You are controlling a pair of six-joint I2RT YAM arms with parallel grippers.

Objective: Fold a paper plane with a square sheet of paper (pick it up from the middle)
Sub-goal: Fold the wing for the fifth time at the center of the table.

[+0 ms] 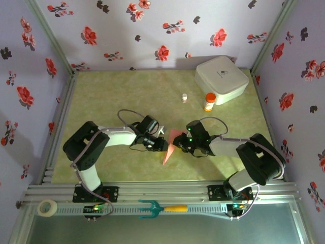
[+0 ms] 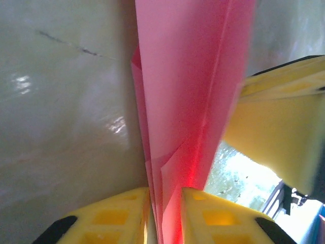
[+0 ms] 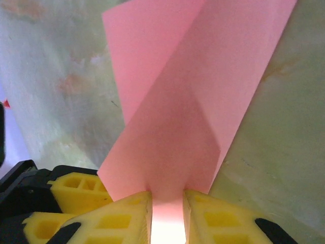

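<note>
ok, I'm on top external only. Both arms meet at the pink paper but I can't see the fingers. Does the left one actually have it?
Observer: Yes. In the left wrist view, the left fingers are closed on the pink paper, with several folded layers pinched between them.
Operator: Right side?
Observer: Same. In the right wrist view, the right fingers clamp the paper's edge.
Operator: Any fold showing?
Observer: A diagonal crease crosses the paper above the right fingers, with one flap lying over another.
</note>
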